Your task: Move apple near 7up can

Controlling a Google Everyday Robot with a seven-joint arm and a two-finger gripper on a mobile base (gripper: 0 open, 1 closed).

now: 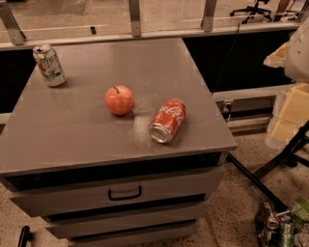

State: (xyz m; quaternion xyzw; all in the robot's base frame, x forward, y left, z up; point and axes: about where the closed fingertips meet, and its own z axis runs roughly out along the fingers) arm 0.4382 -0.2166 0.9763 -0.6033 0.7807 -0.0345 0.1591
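Grey cabinet top [96,140], seen from above at the near side.

- Apple [119,100]: orange-red, stem up, resting on the top roughly at centre. Nothing touches it.
- 7up can [49,66]: upright at the far left corner of the top, leaning slightly left in the view. It is well apart from the apple, with bare grey surface between them.
- Coca-Cola can [167,120]: lying on its side to the right of the apple and a little nearer, silver end facing near-left. It is close to the apple but not touching it.
- Gripper: at the right edge of the camera view, and I cannot tell whether it is wide, narrow or holding anything.
- A pale rounded shape [298,48] is cut off by the right edge. It is my own arm.

Below the top, on the near face, a drawer carries a black handle [125,194]. My gripper's pale yellow fingers are to the right of the cabinet, over black stand legs [285,157] on the speckled floor. Crushed cans [273,226] lie on the floor at near right. An office chair [255,9] stands at far right beyond the rail.
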